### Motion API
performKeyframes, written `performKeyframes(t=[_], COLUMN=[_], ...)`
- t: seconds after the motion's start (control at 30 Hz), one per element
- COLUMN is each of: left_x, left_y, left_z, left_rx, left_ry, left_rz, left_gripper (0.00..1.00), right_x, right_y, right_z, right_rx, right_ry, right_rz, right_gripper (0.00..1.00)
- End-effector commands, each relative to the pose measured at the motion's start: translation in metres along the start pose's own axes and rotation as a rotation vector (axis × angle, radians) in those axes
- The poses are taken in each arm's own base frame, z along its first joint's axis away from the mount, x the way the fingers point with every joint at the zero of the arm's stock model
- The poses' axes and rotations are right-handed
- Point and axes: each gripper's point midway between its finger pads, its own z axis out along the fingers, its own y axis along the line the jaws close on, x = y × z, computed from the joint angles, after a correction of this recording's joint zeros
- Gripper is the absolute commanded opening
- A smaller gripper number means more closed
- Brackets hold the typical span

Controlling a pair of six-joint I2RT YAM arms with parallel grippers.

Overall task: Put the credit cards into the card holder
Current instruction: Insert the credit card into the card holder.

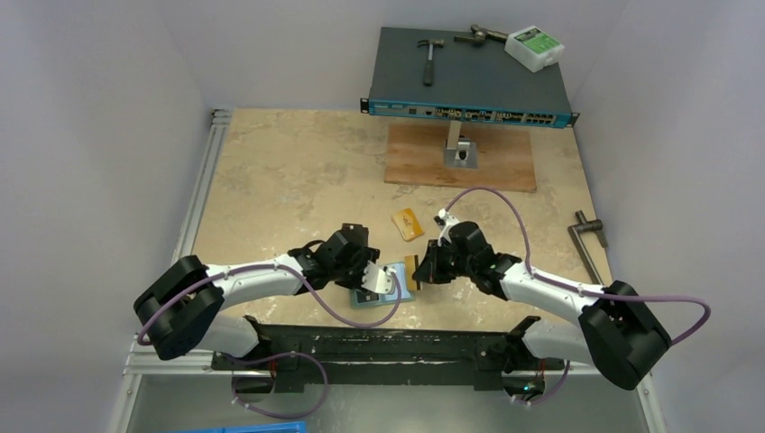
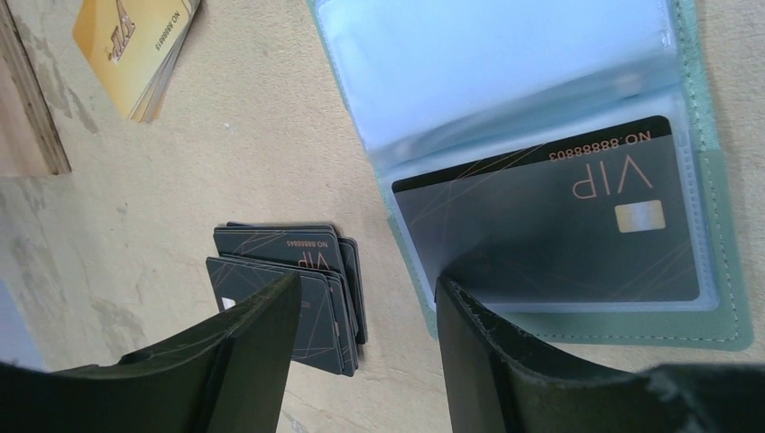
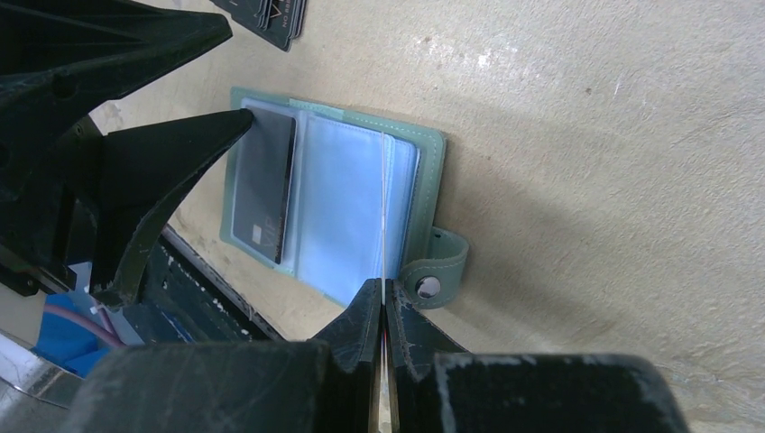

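Note:
The teal card holder (image 1: 374, 311) lies open near the table's front edge, pale blue sleeves up. In the left wrist view the holder (image 2: 722, 225) has a dark VIP card (image 2: 550, 225) in one sleeve. My left gripper (image 2: 370, 302) is open, with one fingertip (image 3: 239, 122) on the holder's corner (image 3: 433, 144). My right gripper (image 3: 385, 293) is shut on a thin card (image 3: 385, 216), seen edge-on and upright over the sleeves beside the snap tab (image 3: 442, 266). A stack of dark cards (image 2: 298, 266) and some orange cards (image 1: 407, 223) lie loose on the table.
A blue-fronted network switch (image 1: 469, 81) carrying hammers and a white box stands at the back, behind a wooden board (image 1: 505, 162) with a metal stand. A metal tool (image 1: 591, 239) lies at the right. A black rail (image 1: 379, 347) runs along the near edge.

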Motion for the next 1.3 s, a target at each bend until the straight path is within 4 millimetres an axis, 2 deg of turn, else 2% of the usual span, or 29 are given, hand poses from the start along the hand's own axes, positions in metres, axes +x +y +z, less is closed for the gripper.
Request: performKeyframes(t=[0.0,0.17,0.73,1.07,1.27], left_x=[0.001,-0.002,0.005,0.008,0.011], left_y=[-0.001,0.002,-0.007,-0.011,-0.008], left_z=[0.002,-0.002,-0.002,-0.003,-0.005], left_rx=[-0.020,-0.037,-0.030,-0.025,-0.040], left_ry=[0.012,0.008,0.029,0.032,0.054], left_rz=[0.042,0.043,0.061,0.083,0.093], left_gripper=[0.56,0.56,0.54,0.54,0.53], right_x=[-0.004,0.000,0.006,0.014,0.003], right_y=[0.004,0.003,0.007,-0.011,0.010], right_z=[0.004,0.005,0.010,0.011,0.009], right_rx=[-0.019,-0.025,-0.062,0.014,-0.074], right_ry=[-0.029,-0.025,-0.023,-0.017,-0.045], right_rz=[0.009,0.024,0.065,0.076,0.091], right_gripper=[0.00,0.00,0.00,0.00,0.00])
